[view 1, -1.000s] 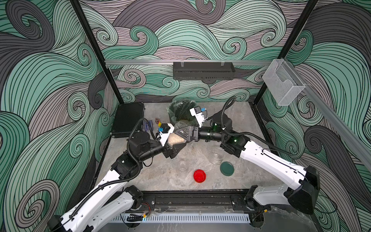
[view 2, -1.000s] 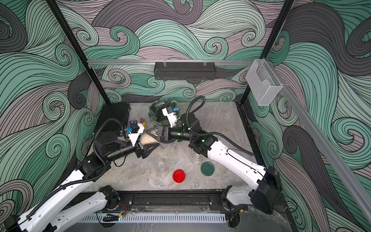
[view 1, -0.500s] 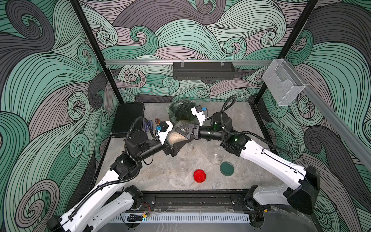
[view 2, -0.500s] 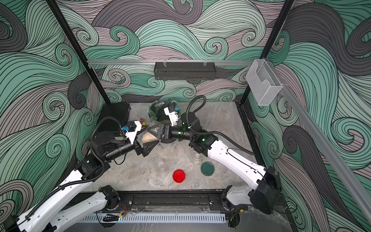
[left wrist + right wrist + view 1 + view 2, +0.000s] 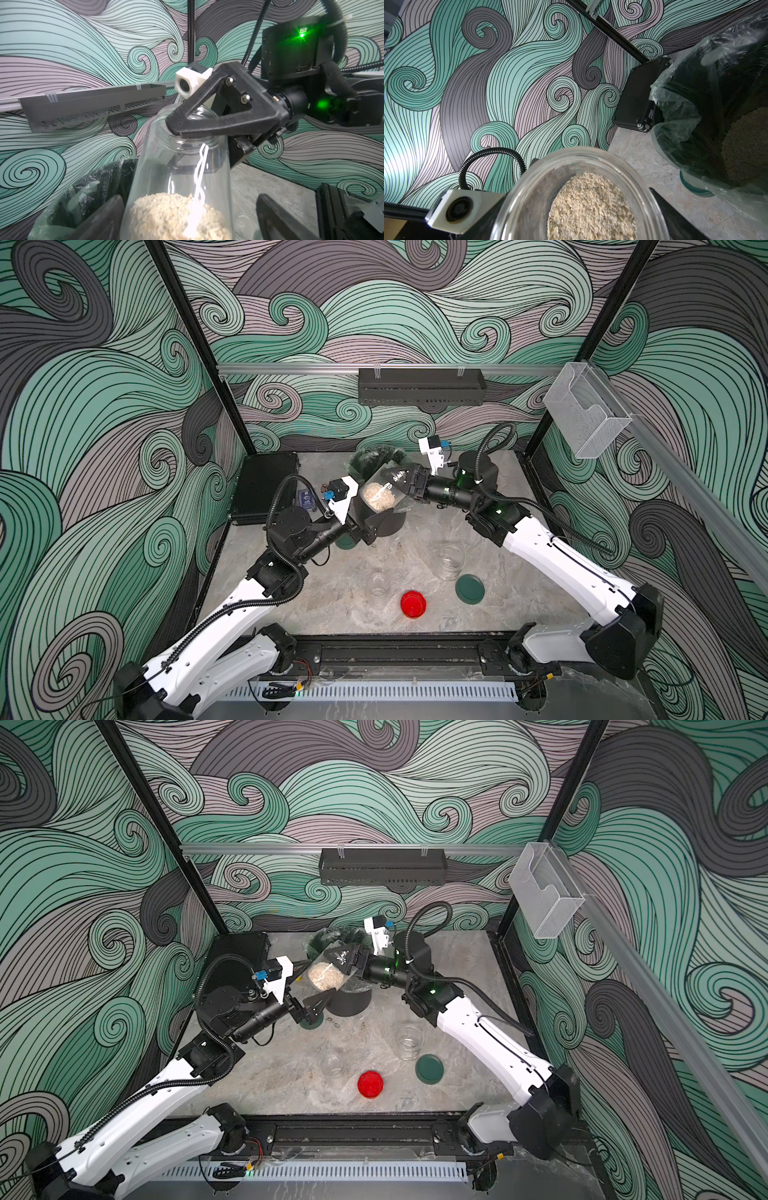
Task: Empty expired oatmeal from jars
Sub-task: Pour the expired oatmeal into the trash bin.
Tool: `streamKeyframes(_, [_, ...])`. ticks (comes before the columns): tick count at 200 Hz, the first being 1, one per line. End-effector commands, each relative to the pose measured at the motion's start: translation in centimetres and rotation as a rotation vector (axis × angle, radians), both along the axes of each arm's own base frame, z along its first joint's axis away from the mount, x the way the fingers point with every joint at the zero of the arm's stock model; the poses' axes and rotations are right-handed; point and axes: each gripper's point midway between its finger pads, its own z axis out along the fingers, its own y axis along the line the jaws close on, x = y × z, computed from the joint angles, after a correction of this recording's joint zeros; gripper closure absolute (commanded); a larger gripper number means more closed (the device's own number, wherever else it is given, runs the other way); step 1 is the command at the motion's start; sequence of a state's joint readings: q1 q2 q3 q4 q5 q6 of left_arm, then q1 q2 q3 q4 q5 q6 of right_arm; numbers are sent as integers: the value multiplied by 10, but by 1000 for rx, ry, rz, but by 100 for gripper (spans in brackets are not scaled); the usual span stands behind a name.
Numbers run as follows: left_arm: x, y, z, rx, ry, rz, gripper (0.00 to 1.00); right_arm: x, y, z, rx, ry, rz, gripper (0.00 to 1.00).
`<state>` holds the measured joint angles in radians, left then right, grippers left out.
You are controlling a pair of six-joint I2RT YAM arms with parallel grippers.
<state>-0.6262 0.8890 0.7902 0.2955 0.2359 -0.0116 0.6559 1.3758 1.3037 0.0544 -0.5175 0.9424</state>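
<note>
Since the right gripper (image 5: 397, 487) alone carries the jar (image 5: 379, 494), the left is free to re-grip the base for the pour; the right's jaws are closed part way around the jar's neck, mouth end facing the right wrist, as the right wrist view straight down into the oatmeal (image 5: 591, 207) shows; the left gripper (image 5: 319, 977) is spread as wide as it goes, jaws either side of the jar's base, holding nothing, contact cannot be told; jar is in the air, tilted, long axis running arm to arm, base low toward the left arm, mouth up toward the right; the bin (image 5: 351, 1004) stands just behind and below it, toward the back wall, liner open, some oatmeal already inside; judgement: the mouth points away from the bin, so the left gripper must close on the base and roll it over the opening, right gripper letting go before the pour; spill risk at the liner's edge; wide empty jar (image 5: 449, 562), small empty jar (image 5: 378, 584), red lid (image 5: 413, 604), green lid (image 5: 470, 589) sit on the counter (image 5: 415, 539), well apart from the bin
</note>
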Motion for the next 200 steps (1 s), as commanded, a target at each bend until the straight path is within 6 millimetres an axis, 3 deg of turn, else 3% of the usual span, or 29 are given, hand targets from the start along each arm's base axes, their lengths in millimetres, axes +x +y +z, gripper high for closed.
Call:
streamKeyframes(1, [2, 6, 26, -76, -98, 35, 1, -7, -2, 62, 147, -102, 34, 74])
streamKeyframes(44, [7, -8, 27, -64, -149, -4, 1, -11, 0, 79, 216, -87, 70, 75])
streamKeyframes(96, [10, -6, 38, -58, -251, 30, 1, -20, -2, 94, 259, -87, 98, 75])
streamKeyframes(155, [2, -13, 57, -26, -334, -11, 2, -21, -1, 92, 274, -70, 112, 75])
streamKeyframes(200, [5, -14, 61, -29, -352, -5, 4, -18, 3, 90, 279, -67, 123, 76])
